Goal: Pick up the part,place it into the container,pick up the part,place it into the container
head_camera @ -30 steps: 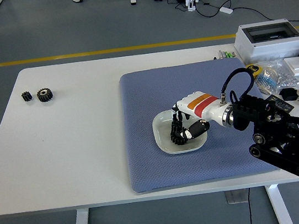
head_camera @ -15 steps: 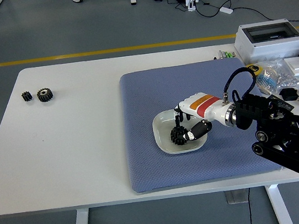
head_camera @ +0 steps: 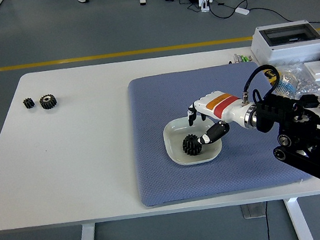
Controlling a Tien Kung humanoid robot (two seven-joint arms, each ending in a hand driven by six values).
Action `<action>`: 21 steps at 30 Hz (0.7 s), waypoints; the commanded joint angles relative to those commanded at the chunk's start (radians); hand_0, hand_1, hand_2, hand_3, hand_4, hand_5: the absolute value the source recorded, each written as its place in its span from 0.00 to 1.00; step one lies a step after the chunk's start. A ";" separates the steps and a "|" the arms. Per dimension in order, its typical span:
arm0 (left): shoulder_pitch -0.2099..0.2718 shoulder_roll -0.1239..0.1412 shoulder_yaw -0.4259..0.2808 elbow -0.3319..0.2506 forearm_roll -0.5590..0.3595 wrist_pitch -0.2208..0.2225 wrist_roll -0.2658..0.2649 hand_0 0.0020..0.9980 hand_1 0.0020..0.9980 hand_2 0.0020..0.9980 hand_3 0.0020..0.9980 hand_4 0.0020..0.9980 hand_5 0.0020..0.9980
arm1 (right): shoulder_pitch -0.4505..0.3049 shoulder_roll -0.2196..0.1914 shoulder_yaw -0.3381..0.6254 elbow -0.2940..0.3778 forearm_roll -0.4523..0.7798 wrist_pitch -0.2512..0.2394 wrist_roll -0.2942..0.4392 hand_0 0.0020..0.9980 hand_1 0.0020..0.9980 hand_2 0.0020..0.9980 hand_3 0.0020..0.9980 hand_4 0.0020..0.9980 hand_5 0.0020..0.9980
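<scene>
One black gear (head_camera: 191,144) sits in the single white dish (head_camera: 174,134) on the blue mat (head_camera: 152,109); right hand (head_camera: 206,119) hangs just above the dish with fingers loosely spread and gripping nothing, thumb tip close beside the gear, can't tell if it touches. Two more black gears lie side by side at the table's (head_camera: 81,155) far left corner, well apart from the dish: one small gear (head_camera: 28,103) and one larger gear (head_camera: 47,101). One grey box (head_camera: 288,41) and a heap of cables and small bags (head_camera: 304,85) sit at the right edge
</scene>
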 joint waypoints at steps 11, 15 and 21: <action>0.000 0.002 0.001 0.000 0.003 -0.001 -0.001 0.71 0.69 0.73 0.59 0.71 0.66 | -0.050 -0.103 0.208 0.124 0.101 0.001 0.009 0.32 0.49 0.63 0.57 0.92 0.39; -0.001 0.003 0.003 0.000 0.003 -0.001 -0.002 0.71 0.69 0.73 0.59 0.71 0.66 | -0.109 -0.123 0.315 0.083 0.251 -0.048 0.081 0.32 0.49 0.63 0.57 0.92 0.39; 0.008 0.002 0.000 0.000 0.008 -0.001 -0.001 0.71 0.69 0.73 0.59 0.71 0.66 | -0.197 -0.154 0.449 0.066 0.504 -0.033 0.164 0.49 0.59 0.71 0.59 0.95 0.41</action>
